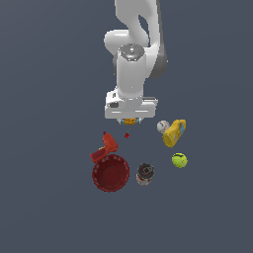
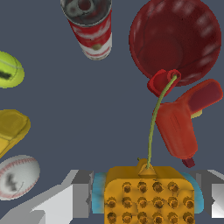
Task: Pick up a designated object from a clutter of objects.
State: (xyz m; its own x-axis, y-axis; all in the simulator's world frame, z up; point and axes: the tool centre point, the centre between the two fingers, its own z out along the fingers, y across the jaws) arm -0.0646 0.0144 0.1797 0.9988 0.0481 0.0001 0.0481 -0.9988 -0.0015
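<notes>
The designated object, a small orange-yellow block (image 2: 148, 192) with dark dots and bluish side edges, sits between my gripper's fingers. My gripper (image 2: 148, 199) is shut on it, with a grey finger (image 2: 76, 197) on each side. In the exterior view the block (image 1: 129, 120) shows as a small orange patch just under the gripper (image 1: 129, 121), at the far side of the clutter. It looks held a little above the surface.
Below lie a dark red bowl (image 1: 110, 173) (image 2: 175, 41), a red power drill (image 1: 105, 148) (image 2: 181, 124), a dark-topped can (image 1: 145, 174) (image 2: 89, 26), a tennis ball (image 1: 179, 160) (image 2: 8, 70), a yellow bottle (image 1: 174, 133) (image 2: 11, 129), a baseball (image 1: 162, 126) (image 2: 16, 176) and a small red item (image 1: 127, 135).
</notes>
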